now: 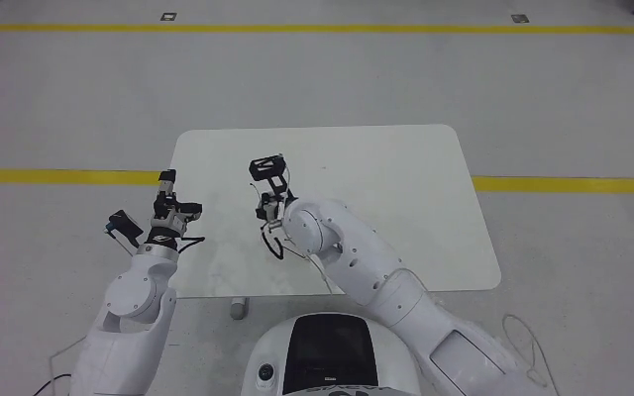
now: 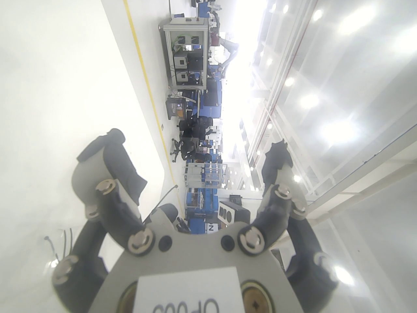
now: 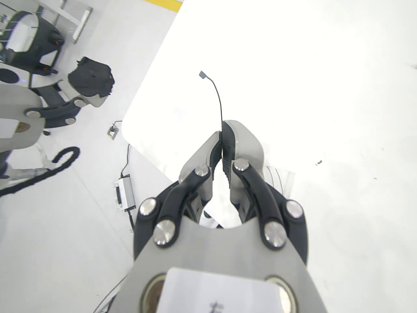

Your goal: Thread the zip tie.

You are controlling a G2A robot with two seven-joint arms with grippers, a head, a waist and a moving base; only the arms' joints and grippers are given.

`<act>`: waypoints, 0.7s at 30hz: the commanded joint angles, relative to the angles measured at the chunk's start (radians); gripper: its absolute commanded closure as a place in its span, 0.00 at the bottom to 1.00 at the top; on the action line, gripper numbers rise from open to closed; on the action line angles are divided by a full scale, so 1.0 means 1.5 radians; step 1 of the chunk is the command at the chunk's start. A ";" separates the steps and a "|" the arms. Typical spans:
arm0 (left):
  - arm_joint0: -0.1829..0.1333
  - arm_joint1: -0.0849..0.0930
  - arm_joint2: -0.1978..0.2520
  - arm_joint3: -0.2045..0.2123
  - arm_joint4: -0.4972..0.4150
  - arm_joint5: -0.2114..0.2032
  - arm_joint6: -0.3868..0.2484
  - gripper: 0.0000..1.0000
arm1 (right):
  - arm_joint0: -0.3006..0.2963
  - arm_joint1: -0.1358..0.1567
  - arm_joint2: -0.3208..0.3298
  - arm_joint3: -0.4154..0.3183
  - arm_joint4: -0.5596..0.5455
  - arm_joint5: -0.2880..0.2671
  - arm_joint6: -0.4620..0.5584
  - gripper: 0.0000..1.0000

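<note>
Zip tie (image 3: 217, 99): strap clamped between right gripper (image 3: 222, 141) fingers; long axis ran straight out past fingertips, head end free above table (image 3: 293, 50). Left gripper (image 2: 195, 141): fingers stood apart, empty (well off to strap's side).

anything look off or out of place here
Nothing spilled or broken. The zip tie is not threaded: the right gripper is shut on its strap, with the head end sticking out free over the table. The left gripper is open and empty, aimed away from the tie.
</note>
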 commanded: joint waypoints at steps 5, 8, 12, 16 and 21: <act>0.000 0.000 0.000 0.000 0.000 0.000 0.000 0.00 | -0.026 0.002 0.034 -0.010 0.069 -0.016 -0.030 1.00; 0.000 0.000 0.000 0.000 0.000 0.000 0.000 0.00 | -0.033 0.004 0.044 -0.010 0.076 -0.022 -0.040 1.00; 0.000 0.000 0.000 0.000 0.000 0.000 0.000 0.00 | -0.039 0.007 0.046 -0.018 0.074 -0.025 -0.042 1.00; 0.000 0.000 0.000 0.000 0.000 0.000 0.000 0.00 | -0.039 0.007 0.046 -0.018 0.074 -0.025 -0.042 1.00; 0.000 0.000 0.000 0.000 0.000 0.000 0.000 0.00 | -0.039 0.007 0.046 -0.018 0.074 -0.025 -0.042 1.00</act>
